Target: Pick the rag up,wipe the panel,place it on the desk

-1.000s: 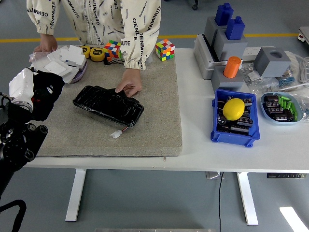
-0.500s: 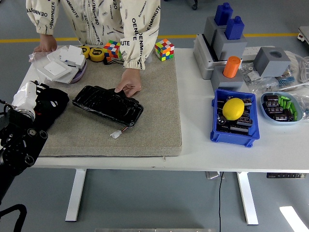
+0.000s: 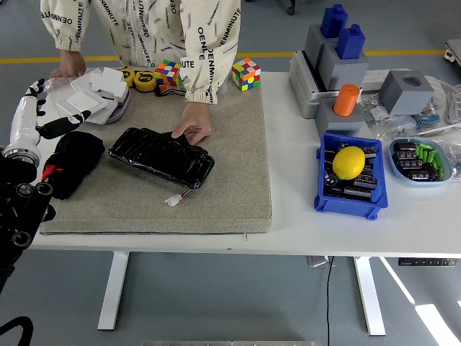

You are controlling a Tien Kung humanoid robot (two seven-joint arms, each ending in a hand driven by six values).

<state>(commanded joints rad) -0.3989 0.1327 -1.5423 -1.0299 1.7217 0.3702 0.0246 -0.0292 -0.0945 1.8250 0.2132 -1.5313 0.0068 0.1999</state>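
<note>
At the far left of the frame the robot's left hand (image 3: 32, 119) is raised with its black fingers (image 3: 23, 115) spread and its thumb sticking out to the right; it grips nothing. Just below and to the right of it, the rag (image 3: 72, 162) lies bunched in a dark heap on the left part of the grey mat (image 3: 230, 166), with a bit of red showing at its lower left. To my eye the cloth sits loose on the mat with the hand clear of it, which suits the task's last step of putting it down on the desk. I see no right hand anywhere.

The panel (image 3: 162, 156), a glossy black slab, lies at a slant in the middle-left of the mat, with a small white plug (image 3: 173, 200) trailing from its lower edge on a thin wire. A person stands at the top of the frame and presses one hand (image 3: 191, 130) on the panel's upper edge, likely to keep it from sliding while it is wiped. The person's other hand (image 3: 68, 66) rests at the upper left, by a stack of white boxes (image 3: 97, 94).

The person's pale jacket (image 3: 144, 25) is printed all over with repeated dark lettering; "OENMINUTE" is what I can make out, though I would not swear to every letter. No other writing is legible from here.
</note>
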